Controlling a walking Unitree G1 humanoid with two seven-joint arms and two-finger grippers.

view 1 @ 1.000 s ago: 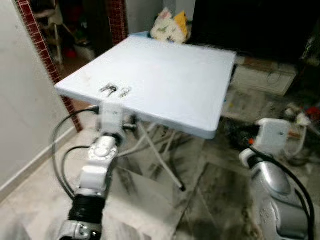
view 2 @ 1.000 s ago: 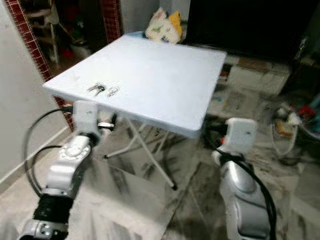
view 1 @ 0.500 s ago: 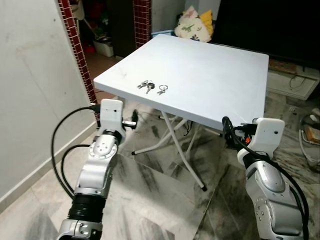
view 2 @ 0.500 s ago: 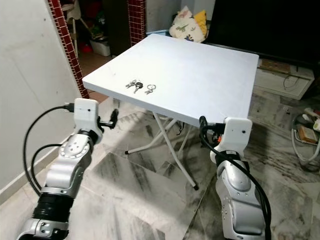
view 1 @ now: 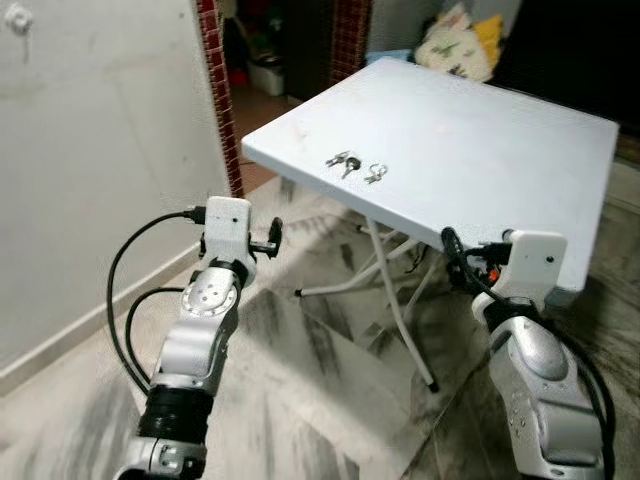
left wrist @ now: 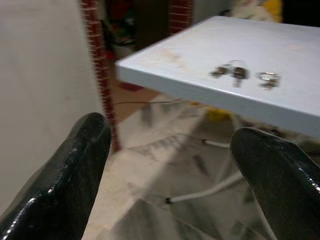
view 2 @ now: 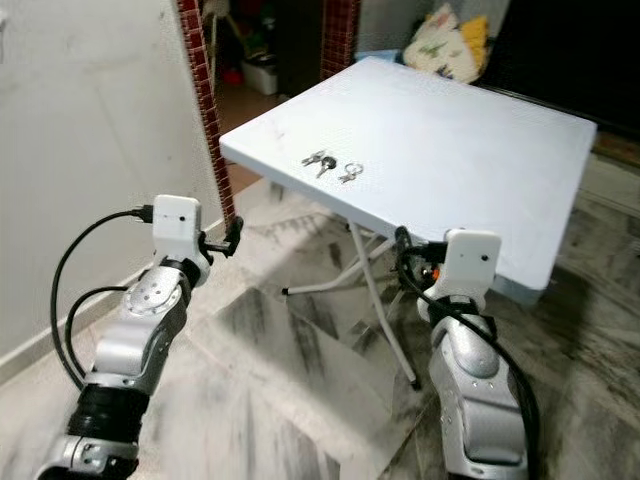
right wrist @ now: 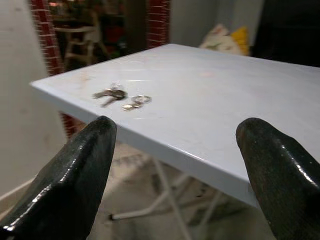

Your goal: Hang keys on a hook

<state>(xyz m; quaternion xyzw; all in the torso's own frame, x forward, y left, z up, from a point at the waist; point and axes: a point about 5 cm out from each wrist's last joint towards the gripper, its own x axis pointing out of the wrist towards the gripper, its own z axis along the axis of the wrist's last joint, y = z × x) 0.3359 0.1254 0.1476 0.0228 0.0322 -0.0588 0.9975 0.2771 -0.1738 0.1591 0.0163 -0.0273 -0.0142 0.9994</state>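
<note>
The robot's head camera has swung left since half a second ago, bringing more of the pale wall (view 1: 90, 150) into view with a small white hook (view 1: 16, 17) near its top; the things themselves have not shifted. The keys (view 1: 354, 165) lie untouched near the left front edge of the white folding table (view 1: 470, 150). The left gripper (left wrist: 175, 165) hangs above and short of that edge, its fingers (left wrist: 70, 170) spread wide and holding nothing. The right gripper (right wrist: 175, 165) sits at the table's near edge, likewise gaping and empty. A patterned cushion (view 1: 455, 45) rests beyond the table.
</note>
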